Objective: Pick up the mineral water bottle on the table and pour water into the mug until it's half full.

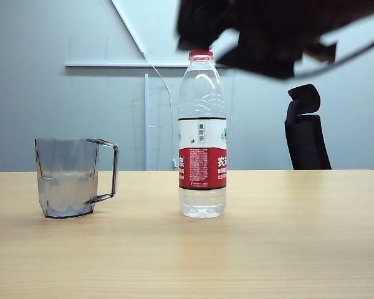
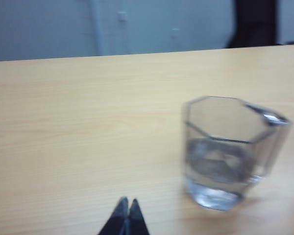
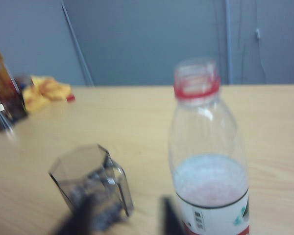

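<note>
The mineral water bottle (image 1: 202,143) stands upright on the table (image 1: 287,237), its neck open with a red ring (image 3: 196,88). To its left stands the grey faceted mug (image 1: 67,177), handle toward the bottle, with some water (image 2: 216,164) in its bottom. My right arm (image 1: 268,34) is a dark blur above and right of the bottle top. My right gripper (image 3: 125,218) is open, blurred, with nothing between its fingers; the bottle (image 3: 209,161) is beside one finger. My left gripper (image 2: 128,201) is shut and empty, low over the table beside the mug (image 2: 230,152).
A black office chair (image 1: 306,128) stands behind the table's far edge at the right. In the right wrist view, yellow and dark items (image 3: 46,90) lie at a far part of the table. A grey wall with a white board rail is behind.
</note>
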